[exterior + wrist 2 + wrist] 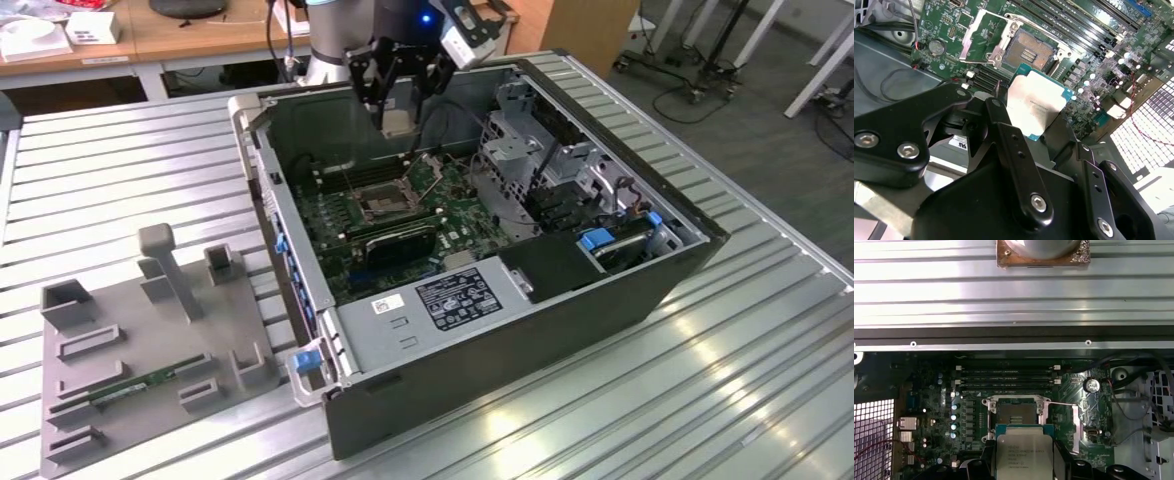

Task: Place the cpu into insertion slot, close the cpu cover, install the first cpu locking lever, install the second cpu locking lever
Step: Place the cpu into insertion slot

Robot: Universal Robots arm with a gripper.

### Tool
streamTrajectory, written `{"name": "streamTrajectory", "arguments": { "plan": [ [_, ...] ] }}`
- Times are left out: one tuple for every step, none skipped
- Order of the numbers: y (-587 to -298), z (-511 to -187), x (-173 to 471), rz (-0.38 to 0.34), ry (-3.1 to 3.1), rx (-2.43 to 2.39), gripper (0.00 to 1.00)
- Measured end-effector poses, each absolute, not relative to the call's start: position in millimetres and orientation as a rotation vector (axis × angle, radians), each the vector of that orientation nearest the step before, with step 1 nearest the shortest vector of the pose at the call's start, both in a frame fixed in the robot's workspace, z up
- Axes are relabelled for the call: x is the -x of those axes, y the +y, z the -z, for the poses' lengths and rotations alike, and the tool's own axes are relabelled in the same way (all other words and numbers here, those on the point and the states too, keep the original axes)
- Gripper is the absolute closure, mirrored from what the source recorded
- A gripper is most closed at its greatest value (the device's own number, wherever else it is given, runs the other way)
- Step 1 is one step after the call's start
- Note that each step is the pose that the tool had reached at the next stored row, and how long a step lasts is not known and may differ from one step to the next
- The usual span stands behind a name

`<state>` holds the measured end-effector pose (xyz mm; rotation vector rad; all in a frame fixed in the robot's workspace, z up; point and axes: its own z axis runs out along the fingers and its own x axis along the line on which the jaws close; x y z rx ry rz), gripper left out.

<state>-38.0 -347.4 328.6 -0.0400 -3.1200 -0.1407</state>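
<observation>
cpu (1036,100): one, clamped in my pincer (1031,121), hanging above the motherboard (946,22) just beside the one insertion slot (1029,50). slot bare, dark centre exposed. one cpu cover (985,37), swung open off it.

Upper centre of the exterior view: a pale grey arm (320,45) ends in a black gripper (396,120), a blue light (424,17) glowing at the wrist, a black cable (274,40) alongside; in the second wrist view, matte black linkage bars (1014,155) carry silver hex screws (1038,202)
</observation>
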Motion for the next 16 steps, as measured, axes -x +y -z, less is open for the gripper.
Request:
{"name": "streamTrajectory", "arguments": {
  "plan": [
    [-347.5,-327.1,38.1,0.141,-3.120,0.040,0.46],
    [-347.5,-325.4,38.2,0.141,-3.120,0.040,0.46],
    [-347.5,-323.7,38.3,0.141,-3.120,0.040,0.46],
    [-347.5,-321.8,38.3,0.141,-3.120,0.040,0.46],
    [-347.5,-320.0,38.4,0.141,-3.119,0.040,0.46],
    [-347.5,-318.2,38.5,0.141,-3.118,0.040,0.46],
    [-347.5,-316.4,38.5,0.141,-3.118,0.040,0.46],
    [-347.5,-314.7,38.5,0.140,-3.117,0.040,0.46],
    [-347.5,-312.7,38.5,0.141,-3.117,0.040,0.46],
    [-347.5,-310.9,38.6,0.140,-3.116,0.040,0.46],
    [-347.5,-309.1,38.6,0.140,-3.115,0.040,0.46],
    [-347.5,-307.4,38.7,0.140,-3.115,0.040,0.46],
    [-347.5,-305.6,38.7,0.140,-3.114,0.040,0.46],
    [-347.5,-303.6,38.7,0.140,-3.113,0.040,0.46],
    [-347.5,-301.8,38.7,0.140,-3.112,0.040,0.46],
    [-347.5,-300.0,38.7,0.140,-3.111,0.040,0.46]
  ]
}}
